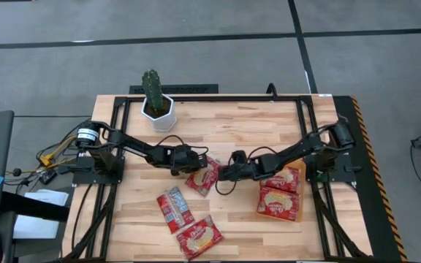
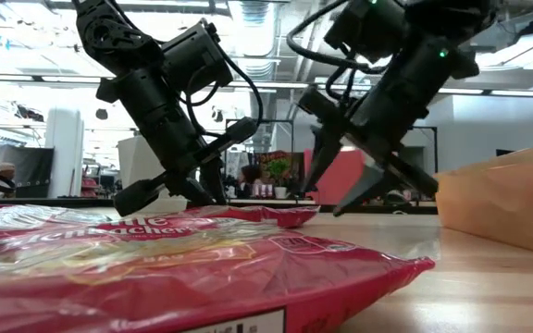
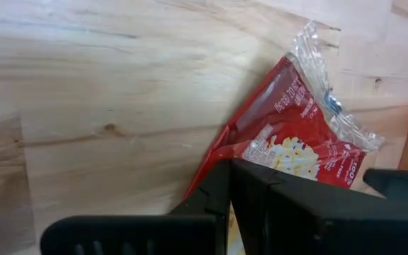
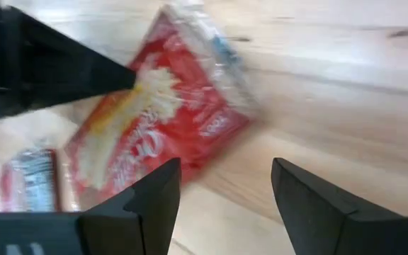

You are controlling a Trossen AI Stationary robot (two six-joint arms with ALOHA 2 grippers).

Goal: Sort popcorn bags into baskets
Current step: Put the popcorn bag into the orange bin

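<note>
The left gripper [image 1: 194,162], clenched, presses one popcorn bag [image 1: 202,176] at mid-table; the right gripper [image 1: 225,174] hovers spread wide just beside that bag's other side. Its long axis runs diagonally between them. Two more bags [image 1: 175,208] [image 1: 199,237] lie nearer the front. The orange basket [image 1: 278,204] to the right of the right gripper holds two.

High view straight down; low view level, close to table [image 1: 240,124]; wrist views close, sharing popcorn bag [image 3: 289,142].
</note>
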